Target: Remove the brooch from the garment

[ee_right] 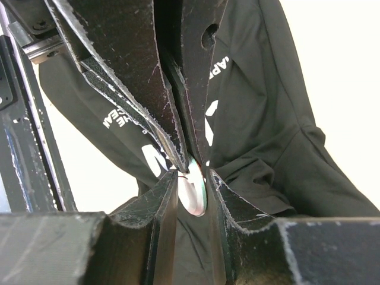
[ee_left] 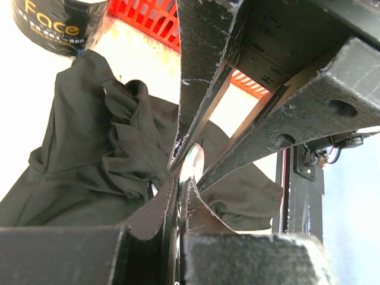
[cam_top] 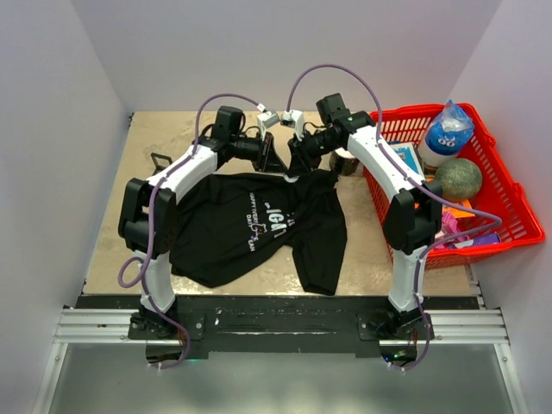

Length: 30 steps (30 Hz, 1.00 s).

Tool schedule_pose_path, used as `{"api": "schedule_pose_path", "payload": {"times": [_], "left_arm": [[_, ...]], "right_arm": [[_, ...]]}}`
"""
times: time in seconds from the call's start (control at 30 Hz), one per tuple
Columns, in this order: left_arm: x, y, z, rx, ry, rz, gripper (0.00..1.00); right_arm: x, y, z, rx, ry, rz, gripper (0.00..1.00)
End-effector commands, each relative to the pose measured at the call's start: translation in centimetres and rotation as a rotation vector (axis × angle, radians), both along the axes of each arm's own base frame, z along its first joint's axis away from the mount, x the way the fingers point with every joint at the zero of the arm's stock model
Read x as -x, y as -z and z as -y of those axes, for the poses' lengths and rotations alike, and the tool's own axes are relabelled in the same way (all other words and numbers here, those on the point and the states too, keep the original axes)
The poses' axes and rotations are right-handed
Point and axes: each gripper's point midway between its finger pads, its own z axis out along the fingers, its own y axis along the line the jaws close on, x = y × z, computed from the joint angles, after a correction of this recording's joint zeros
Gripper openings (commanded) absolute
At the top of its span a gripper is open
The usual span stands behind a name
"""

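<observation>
Brooch (ee_right: 193,189), judged to be the pale round piece, sits at the far edge of the garment (cam_top: 250,224), directly between both claws. Right gripper (ee_right: 192,196) is closing on its faces; left gripper (ee_left: 181,190), nearly closed, nips the opposite rim — tip to tip, equally near.

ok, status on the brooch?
Grippers: left gripper shut, right gripper still closing on the brooch, a small pale disc. At far edge of black T-shirt, fabric bunched. Nothing blocking.

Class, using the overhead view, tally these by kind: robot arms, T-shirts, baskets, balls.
Robot arms: 2
T-shirts: 1
Baskets: 1
Balls: 1
Total: 5
</observation>
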Motion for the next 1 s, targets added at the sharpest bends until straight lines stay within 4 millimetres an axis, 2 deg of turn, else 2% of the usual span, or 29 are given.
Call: {"api": "schedule_pose_path", "payload": {"times": [0.0, 0.2, 0.37, 0.53, 0.67, 0.73, 0.97], "left_arm": [[-0.2, -2.6, 0.4, 0.030, 0.032, 0.086, 0.00], [0.1, -2.8, 0.5, 0.045, 0.055, 0.086, 0.00], [0.7, -3.1, 0.6, 0.069, 0.083, 0.066, 0.00], [1.1, -3.6, 0.8, 0.098, 0.094, 0.039, 0.00], [1.4, -3.9, 0.9, 0.119, 0.099, 0.016, 0.00], [1.3, -4.2, 1.0, 0.125, 0.091, 0.012, 0.00], [1.4, -4.6, 1.3, 0.133, 0.070, -0.007, 0.00]], "right_arm": [[-0.3, -0.8, 0.6, 0.037, -0.018, 0.055, 0.27], [-0.1, -0.7, 0.8, 0.043, -0.021, 0.053, 0.26], [-0.1, -0.3, 0.7, 0.045, -0.034, 0.049, 0.20], [0.0, -0.6, 0.5, 0.025, -0.033, 0.050, 0.17], [-0.5, -0.7, 0.2, 0.016, -0.011, 0.048, 0.16], [-1.0, -0.6, 0.1, 0.017, 0.018, 0.046, 0.11], [-2.1, -0.7, -0.9, -0.032, 0.130, -0.023, 0.06]]}}
